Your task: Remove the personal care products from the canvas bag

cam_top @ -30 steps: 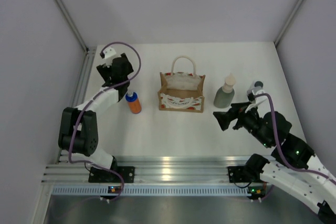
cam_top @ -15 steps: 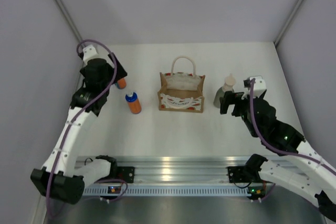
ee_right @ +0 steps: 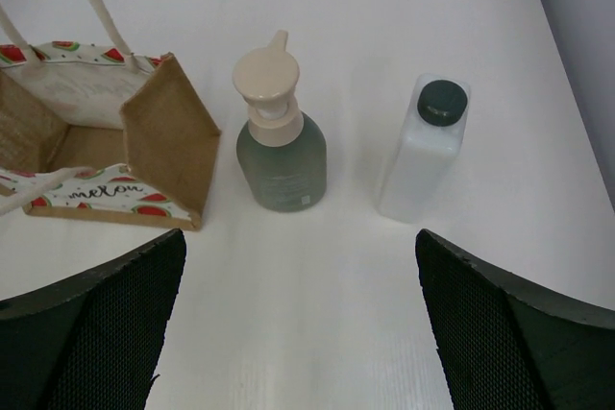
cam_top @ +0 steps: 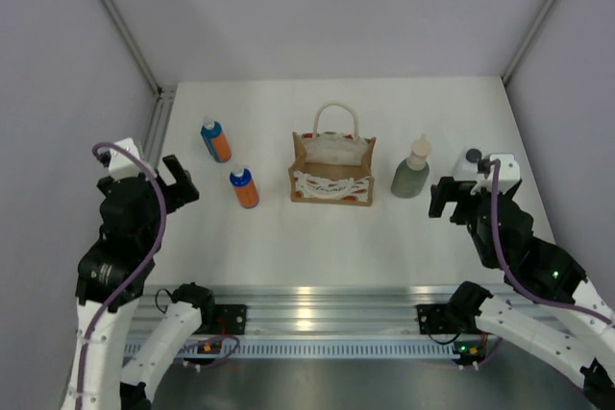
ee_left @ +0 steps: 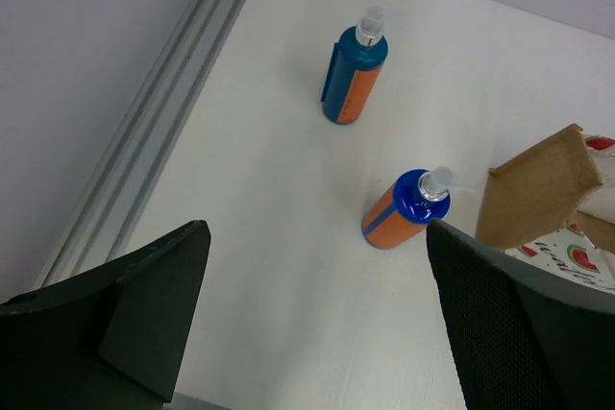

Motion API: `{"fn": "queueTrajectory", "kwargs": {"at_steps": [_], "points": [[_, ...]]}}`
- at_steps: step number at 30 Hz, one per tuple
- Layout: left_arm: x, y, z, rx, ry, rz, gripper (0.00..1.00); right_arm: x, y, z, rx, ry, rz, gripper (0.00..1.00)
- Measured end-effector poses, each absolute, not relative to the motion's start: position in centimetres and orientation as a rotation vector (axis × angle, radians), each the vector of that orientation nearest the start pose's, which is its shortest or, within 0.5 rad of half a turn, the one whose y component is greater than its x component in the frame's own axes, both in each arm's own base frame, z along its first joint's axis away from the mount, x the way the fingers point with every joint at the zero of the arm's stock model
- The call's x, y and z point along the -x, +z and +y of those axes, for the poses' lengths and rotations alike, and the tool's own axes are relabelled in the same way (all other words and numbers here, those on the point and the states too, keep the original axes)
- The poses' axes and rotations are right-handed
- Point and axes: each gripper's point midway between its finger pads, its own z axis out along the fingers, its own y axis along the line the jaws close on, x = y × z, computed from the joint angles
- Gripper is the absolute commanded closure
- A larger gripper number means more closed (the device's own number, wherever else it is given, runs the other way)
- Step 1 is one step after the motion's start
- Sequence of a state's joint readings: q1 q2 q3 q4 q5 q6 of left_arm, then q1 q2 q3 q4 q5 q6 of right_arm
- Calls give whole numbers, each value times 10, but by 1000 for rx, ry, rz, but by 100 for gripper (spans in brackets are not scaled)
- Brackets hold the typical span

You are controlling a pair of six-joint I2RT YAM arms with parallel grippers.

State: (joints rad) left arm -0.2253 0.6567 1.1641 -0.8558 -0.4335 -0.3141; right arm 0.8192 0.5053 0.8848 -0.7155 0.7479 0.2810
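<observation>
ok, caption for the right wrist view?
Open right gripper facing the grey-green bottle and white bottle, both upright beside the bag.

Left arm (cam_top: 125, 228) and right arm (cam_top: 524, 242): white link shells, black joint housings, a purple cable (cam_top: 493, 218) looped along each. Left hand (cam_top: 176, 182) and right hand (cam_top: 444, 201): two broad black fingers (ee_right: 106, 333) with mesh-textured inner faces; white camera block (cam_top: 503, 168) at each wrist.
</observation>
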Motion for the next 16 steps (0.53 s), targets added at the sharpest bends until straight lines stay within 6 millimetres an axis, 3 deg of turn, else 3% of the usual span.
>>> {"fn": "queueTrajectory", "kwargs": {"at_steps": [6,12,16], "points": [[-184,317,23,356,47,1811,2,-196,283,42,-17,48,1798,1],[-183,297,18,333,38,1860,2,-193,285,36,-29,41,1783,0],[-182,297,18,334,35,1855,2,-193,285,36,-30,34,1786,1]]}}
